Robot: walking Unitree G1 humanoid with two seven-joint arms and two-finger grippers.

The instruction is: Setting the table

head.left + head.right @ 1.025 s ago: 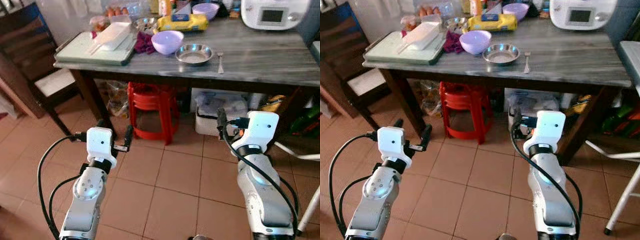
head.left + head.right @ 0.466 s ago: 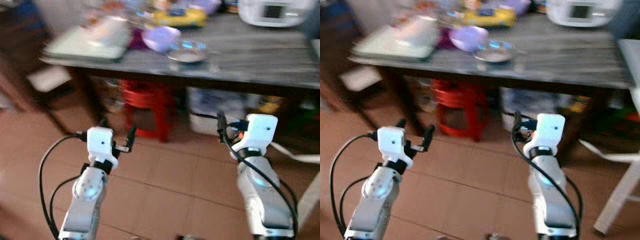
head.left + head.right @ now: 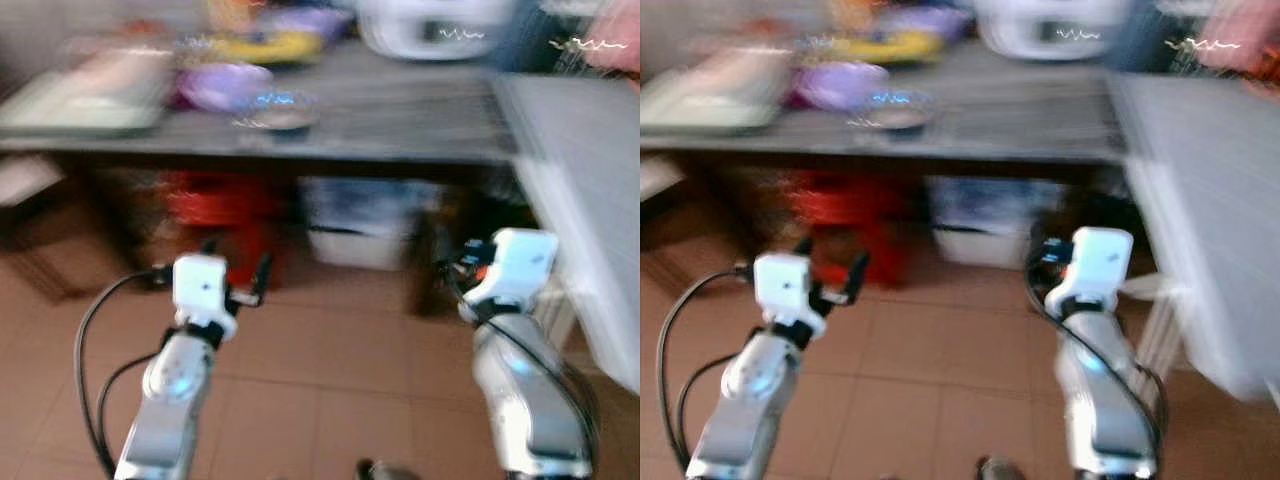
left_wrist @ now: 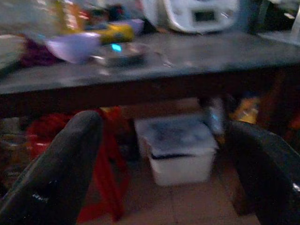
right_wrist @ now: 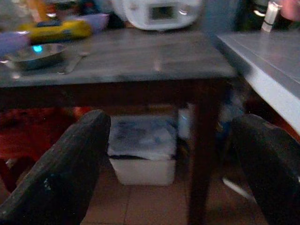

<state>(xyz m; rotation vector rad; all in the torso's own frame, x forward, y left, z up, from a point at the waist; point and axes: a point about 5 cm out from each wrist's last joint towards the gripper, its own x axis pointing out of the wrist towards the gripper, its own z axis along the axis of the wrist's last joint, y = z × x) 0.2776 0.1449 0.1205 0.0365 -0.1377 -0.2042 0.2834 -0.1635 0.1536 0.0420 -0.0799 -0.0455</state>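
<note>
**Approach to the surface, both claws empty**

The head views are blurred. The left claw [image 3: 232, 283] and right claw [image 3: 452, 272] are held just above table height, short of the grey surface [image 3: 400, 105]. Each wrist view shows two black fingers [image 4: 61, 173] spread wide with nothing between them, so both claws are released.

The tableware lies on the surface at about 12 o'clock from the left claw and about 11 o'clock from the right claw: a steel dish [image 3: 275, 110] near the front edge, a purple bowl [image 3: 222, 85] touching or just beside it at its 10 o'clock, and a fork [image 5: 75, 63] just beside the dish at its 3 o'clock. The fork's long axis appears to run from the front edge toward the back, though blur makes this uncertain. A white appliance [image 3: 430, 25] stands at the rear. A red stool [image 3: 215, 215] and a white bin [image 3: 360, 220] sit under the surface, and a pale second table [image 3: 580, 200] stands at 2 o'clock.

Judged from this layout, the left arm is nearer the dish and bowl. No item is yet in hand, and the task appears to be at its start; either claw must move forward past the front edge to reach in.
</note>
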